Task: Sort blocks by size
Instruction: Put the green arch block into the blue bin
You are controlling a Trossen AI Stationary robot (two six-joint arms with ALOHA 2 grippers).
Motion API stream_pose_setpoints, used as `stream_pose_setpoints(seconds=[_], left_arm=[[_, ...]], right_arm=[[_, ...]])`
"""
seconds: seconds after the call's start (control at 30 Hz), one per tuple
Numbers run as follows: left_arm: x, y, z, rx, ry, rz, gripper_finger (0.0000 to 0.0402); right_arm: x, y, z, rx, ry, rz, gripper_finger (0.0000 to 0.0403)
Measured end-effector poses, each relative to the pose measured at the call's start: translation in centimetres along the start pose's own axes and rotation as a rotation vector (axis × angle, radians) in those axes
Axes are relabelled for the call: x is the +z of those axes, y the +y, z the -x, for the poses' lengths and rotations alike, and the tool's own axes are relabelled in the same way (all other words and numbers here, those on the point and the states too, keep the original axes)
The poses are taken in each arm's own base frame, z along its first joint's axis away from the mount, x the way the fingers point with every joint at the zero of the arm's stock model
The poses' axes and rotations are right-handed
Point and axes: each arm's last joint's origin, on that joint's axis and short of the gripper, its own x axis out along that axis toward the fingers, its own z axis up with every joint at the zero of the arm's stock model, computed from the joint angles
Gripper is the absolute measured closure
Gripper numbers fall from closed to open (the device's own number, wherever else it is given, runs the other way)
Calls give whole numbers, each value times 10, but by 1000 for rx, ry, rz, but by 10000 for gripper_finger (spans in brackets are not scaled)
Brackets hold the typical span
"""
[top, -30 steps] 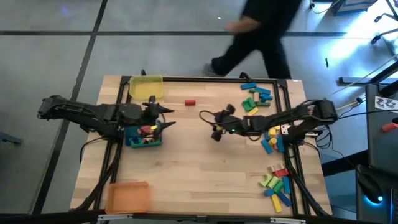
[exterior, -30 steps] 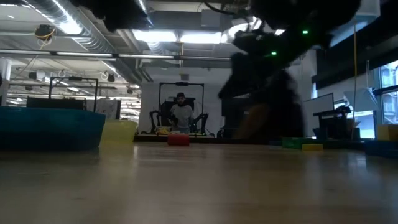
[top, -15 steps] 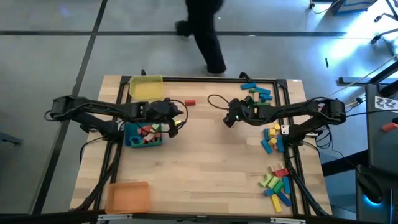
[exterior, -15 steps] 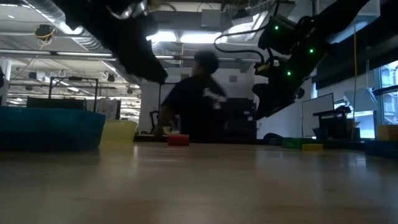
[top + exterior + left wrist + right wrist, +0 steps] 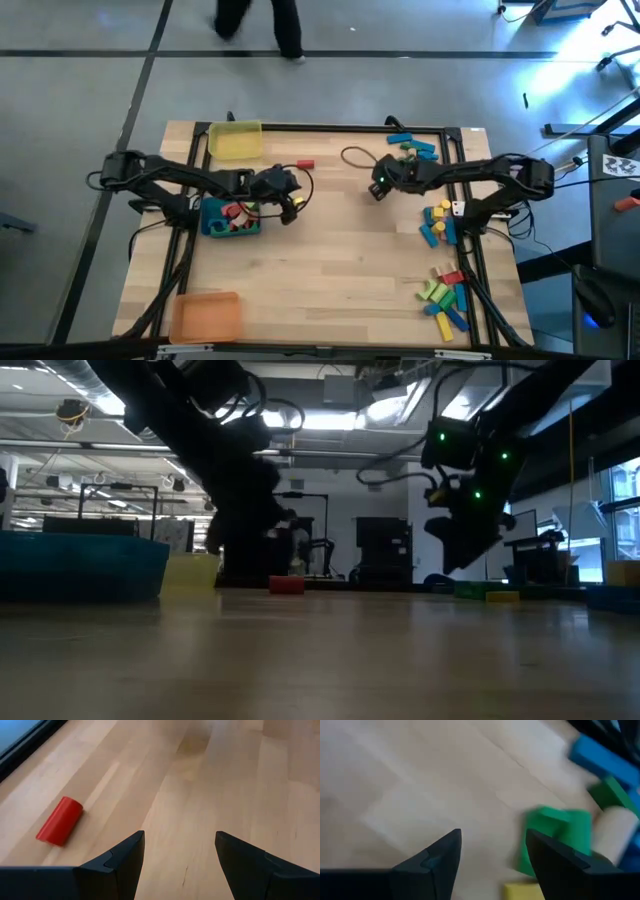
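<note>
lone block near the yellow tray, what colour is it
Red. The lone block shows best in the left wrist view, lying on the bare wood.

You're looking at blocks [image 5: 440, 222] lying in three loose clusters along the counter's right side, a lone red cylinder [image 5: 305, 164] resting on its side mid-counter, and several sitting inside the blue tray [image 5: 213, 228].

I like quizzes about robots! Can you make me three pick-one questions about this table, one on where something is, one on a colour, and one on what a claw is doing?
1. Where is the orange tray?
A. near left corner
B. middle
C. far right corner

2. What colour is the lone block beside the yellow tray?
A. pink
B. red
C. green

3. The left claw is:
A. gripping a block
B. open, empty
C. inside a tray

Answers: 1 A, seen from above. 2 B, plainly red. 3 B, bare wood shows between its fingers.
</note>
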Motion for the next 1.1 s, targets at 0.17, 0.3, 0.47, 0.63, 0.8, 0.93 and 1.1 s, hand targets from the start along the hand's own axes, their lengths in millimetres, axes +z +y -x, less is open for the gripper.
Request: stream_pose_setpoints(seconds=[0.17, 0.3, 0.47, 0.63, 0.8, 0.93, 1.1], left_arm=[[2, -1, -4, -5, -28, 19, 174], [1, -1, -4, -4, -23, 22, 174], [1, -1, -4, -4, -23, 24, 174], [1, -3, -4, -8, -23, 8, 174], [1, -4, -4, -13, -24, -14, 174], [0, -6, -3, -18, -24, -17, 174], [0, -11, -2, -33, -24, -29, 174]], right_arm=[[7, -22, -11, 11, 70, -49, 178], [9, -34, -16, 26, 116, -61, 196], [4, -43, -23, 4, 136, -60, 269], [-4, -45, -29, -63, 87, -10, 356], [-11, -45, -34, -56, 66, -8, 395], [-13, -43, -36, 22, 69, -27, 378], [-12, -37, -34, 124, 69, -28, 382]])
